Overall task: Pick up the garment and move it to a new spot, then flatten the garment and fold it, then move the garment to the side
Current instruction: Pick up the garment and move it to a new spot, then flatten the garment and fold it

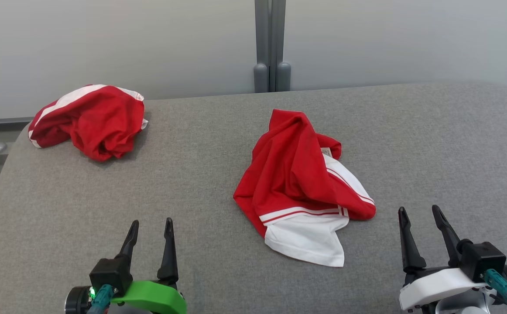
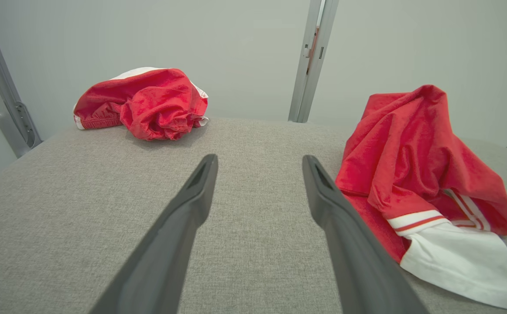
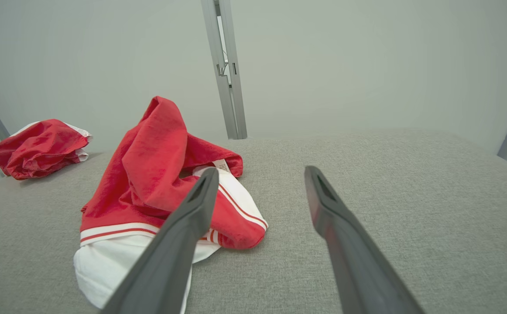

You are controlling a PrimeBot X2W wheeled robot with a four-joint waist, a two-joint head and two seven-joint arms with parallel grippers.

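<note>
A crumpled red garment point(image 1: 299, 183) with white panels and stripes lies in a heap near the middle of the grey table point(image 1: 218, 174). The left wrist view has it at the right point(image 2: 415, 174), the right wrist view at the left point(image 3: 157, 183). My left gripper point(image 1: 151, 226) hovers above the table at the near left, open and holding nothing, well left of the garment. Just right of the heap's near edge, my right gripper point(image 1: 419, 213) also stands open and bare. Through both wrist cameras the fingers spread wide, left gripper point(image 2: 258, 161), right gripper point(image 3: 260, 172).
A second bunched red and white garment point(image 1: 90, 120) sits at the far left corner of the table point(image 2: 149, 102) point(image 3: 39, 148). A grey post point(image 1: 272, 48) stands against the pale wall behind the table's far edge.
</note>
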